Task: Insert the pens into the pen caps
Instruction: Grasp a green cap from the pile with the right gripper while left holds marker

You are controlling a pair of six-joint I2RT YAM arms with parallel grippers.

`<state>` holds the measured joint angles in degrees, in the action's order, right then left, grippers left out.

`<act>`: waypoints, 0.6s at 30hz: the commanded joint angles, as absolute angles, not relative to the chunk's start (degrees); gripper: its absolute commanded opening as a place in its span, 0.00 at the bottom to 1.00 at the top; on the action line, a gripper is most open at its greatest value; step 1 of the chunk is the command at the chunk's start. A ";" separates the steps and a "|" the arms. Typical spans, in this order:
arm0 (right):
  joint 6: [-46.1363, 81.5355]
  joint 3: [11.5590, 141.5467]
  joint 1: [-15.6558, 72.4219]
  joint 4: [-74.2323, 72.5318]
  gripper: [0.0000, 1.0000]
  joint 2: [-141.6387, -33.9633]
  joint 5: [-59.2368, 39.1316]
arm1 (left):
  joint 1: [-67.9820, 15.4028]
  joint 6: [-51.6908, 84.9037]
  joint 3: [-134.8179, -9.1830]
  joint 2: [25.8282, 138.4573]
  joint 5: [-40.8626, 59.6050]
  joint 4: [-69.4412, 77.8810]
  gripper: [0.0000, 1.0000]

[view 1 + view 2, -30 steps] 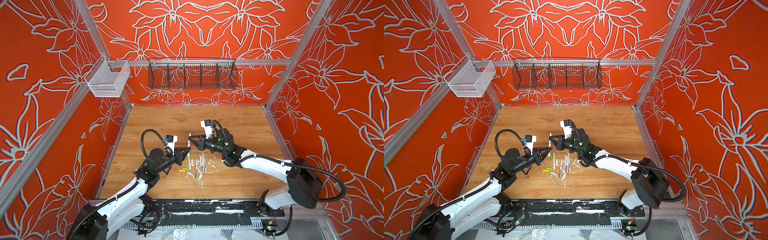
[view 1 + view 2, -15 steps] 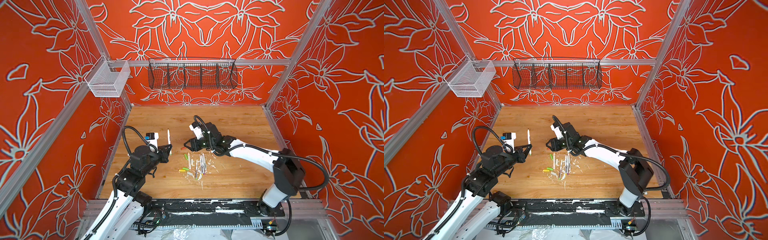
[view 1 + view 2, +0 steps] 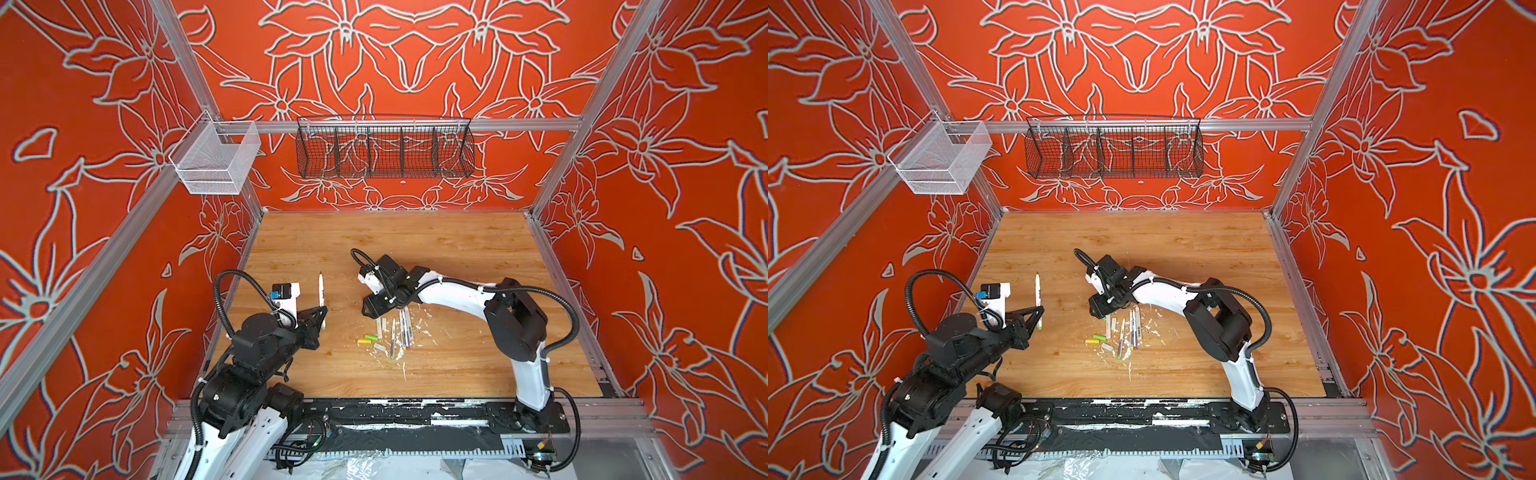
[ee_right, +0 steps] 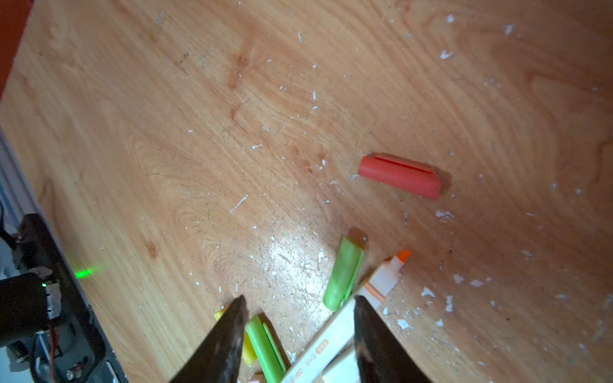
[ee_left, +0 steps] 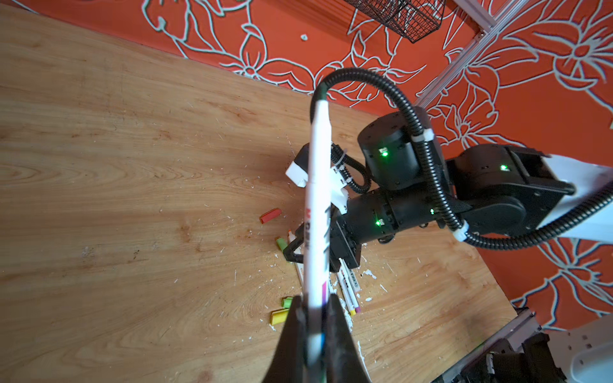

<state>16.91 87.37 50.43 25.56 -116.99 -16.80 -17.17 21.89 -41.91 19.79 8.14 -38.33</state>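
left pincer (image 3: 322, 318) clamped on slim white marker pen (image 3: 321, 296) held upright, right pincer (image 4: 298, 303) parted over lime green plastic cap (image 4: 343, 273) on wooden bench (image 3: 457, 257), orange-red cap (image 4: 399, 177) nearby

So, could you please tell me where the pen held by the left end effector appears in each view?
In a top view: the held pen, left of centre, left of the loose pens.
In a top view: held pen, likewise left of the loose pens.
Left wrist: held pen mid-picture, clamped in the left end effector.
Right wrist: not in it.
Shared landmark: the yellow cap, in all four.
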 commanded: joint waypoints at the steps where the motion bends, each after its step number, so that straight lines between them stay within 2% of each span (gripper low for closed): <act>1: 15.01 91.12 51.43 32.37 0.51 -120.14 -11.70 | -16.78 20.22 -41.86 18.25 9.25 -38.61 0.00; 6: 14.09 95.20 52.47 35.51 0.46 -123.30 -9.08 | -16.79 19.87 -41.31 16.63 8.96 -37.93 0.00; 18: 14.01 103.09 52.96 42.92 0.40 -129.94 -4.04 | -16.80 20.07 -40.89 14.59 8.60 -37.70 0.00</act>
<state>14.94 100.95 52.58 38.76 -128.16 -6.68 -17.17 20.62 -41.25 15.31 8.64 -38.46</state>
